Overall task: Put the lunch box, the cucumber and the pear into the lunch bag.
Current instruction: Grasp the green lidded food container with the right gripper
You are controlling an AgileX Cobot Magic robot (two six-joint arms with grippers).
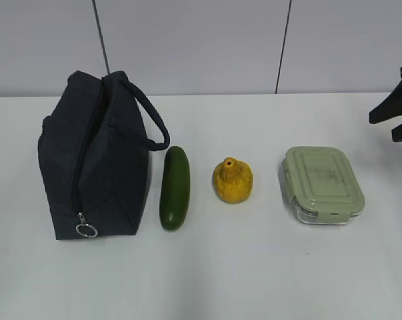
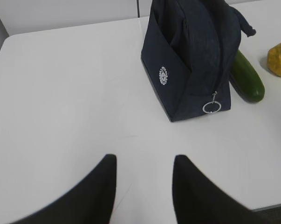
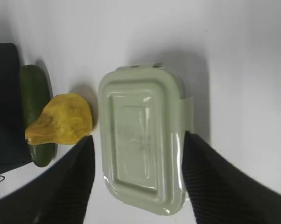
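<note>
Nothing is packed yet: the dark navy fabric lunch bag stands unzipped on the white tabletop, with the dark green cucumber, yellow-orange pear and sage-lidded clear lunch box beside it. The right end effector hangs open to the right of the lunch box. The left end effector is also open and empty.

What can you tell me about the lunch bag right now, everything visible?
The lunch bag is dark navy fabric, boxy, standing at the table's left end. Its long zipper is open, running down the end panel to a silver ring pull near the base. A thick padded handle loops off the top. The left wrist view shows a small white round logo on one side. The cucumber lies close alongside; contact is unclear. No jaws touch it.
</note>
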